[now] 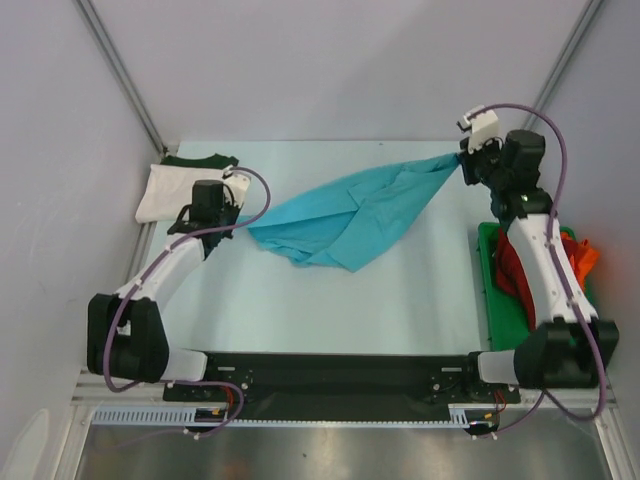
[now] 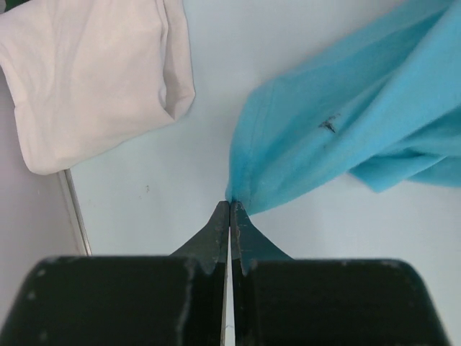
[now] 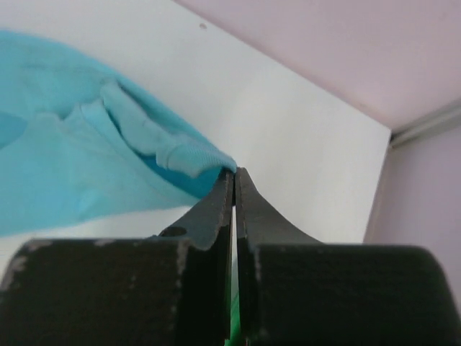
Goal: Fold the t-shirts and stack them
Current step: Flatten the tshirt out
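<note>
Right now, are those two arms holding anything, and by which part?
Yes, the turquoise t-shirt, stretched between them. The left fingers pinch a bunched corner at one end; the right fingers pinch a hemmed edge at the opposite end.

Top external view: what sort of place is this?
Probably a lab robot cell: panel walls on metal framing, arms bolted to the table, turquoise t-shirt held by left pincer and right pincer.

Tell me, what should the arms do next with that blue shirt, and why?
Probably let go of the shirt's right end and grip it afresh. The left end effector and right end effector each pinch one end, yet the cloth between them sags twisted and bunched, too rumpled to fold.
</note>
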`<state>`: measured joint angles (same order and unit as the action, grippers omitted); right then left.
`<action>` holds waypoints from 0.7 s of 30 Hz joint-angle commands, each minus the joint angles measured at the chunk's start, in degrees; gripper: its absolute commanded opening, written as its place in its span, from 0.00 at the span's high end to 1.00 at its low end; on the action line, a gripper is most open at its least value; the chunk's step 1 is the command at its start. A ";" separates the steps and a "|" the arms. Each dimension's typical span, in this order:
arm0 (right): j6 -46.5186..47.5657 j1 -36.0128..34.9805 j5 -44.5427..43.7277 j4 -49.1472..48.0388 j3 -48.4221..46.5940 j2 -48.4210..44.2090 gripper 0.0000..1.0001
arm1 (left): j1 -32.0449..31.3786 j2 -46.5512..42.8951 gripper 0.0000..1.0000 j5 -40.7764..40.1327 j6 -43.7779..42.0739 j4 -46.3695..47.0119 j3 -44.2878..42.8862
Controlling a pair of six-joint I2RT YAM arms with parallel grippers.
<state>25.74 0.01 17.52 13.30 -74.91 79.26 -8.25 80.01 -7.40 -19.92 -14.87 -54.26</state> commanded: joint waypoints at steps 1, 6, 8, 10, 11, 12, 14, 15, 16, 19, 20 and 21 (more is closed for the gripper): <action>1.50 1.39 -1.34 6.03 9.40 -11.56 0.99 | 0.43 -5.47 0.99 -0.43 0.94 1.34 3.10; 2.21 3.42 -3.98 3.42 30.49 -13.08 0.37 | 0.43 -3.11 1.00 2.12 1.11 0.91 2.68; 2.74 3.16 -3.28 1.91 30.97 -12.99 0.32 | 0.43 -1.09 0.99 3.44 1.03 -0.15 -1.08; 2.74 2.80 -3.28 0.33 27.13 -12.38 0.30 | -0.18 2.51 1.00 4.76 1.03 -1.91 -3.91; 3.09 2.19 -2.93 0.06 24.75 -11.07 0.30 | -0.45 3.48 1.00 5.02 1.03 -2.44 -6.45; 4.48 1.49 -2.49 0.32 22.64 -10.19 0.29 | -0.71 5.32 1.00 5.29 1.20 -2.96 -7.34; 7.12 -0.18 0.65 2.25 15.44 -8.09 0.31 | -1.50 6.73 1.00 6.17 1.38 -3.05 -9.54; 10.70 -2.19 1.98 5.48 13.15 -5.98 0.34 | -1.85 7.52 1.00 6.17 1.38 -3.32 -10.07; 12.65 -3.43 3.21 7.34 10.52 -4.75 0.36 | -2.47 8.58 1.00 6.26 1.38 -3.23 -10.42; 21.42 -9.84 5.77 11.92 5.93 -1.84 0.40 | -3.35 9.99 0.99 5.91 1.38 -3.06 -10.87; 23.72 -11.68 5.08 12.27 5.75 -1.22 0.41 | -3.61 10.08 1.00 5.64 1.12 -2.97 -10.78; 25.49 -15.35 5.07 13.06 5.83 -0.70 0.46 | -3.96 10.08 1.00 5.38 1.11 -2.79 -10.61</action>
<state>41.04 -9.02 19.62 20.84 -68.66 76.38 -11.16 89.60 -2.76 -19.49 -17.72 -63.02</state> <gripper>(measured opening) 0.571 0.007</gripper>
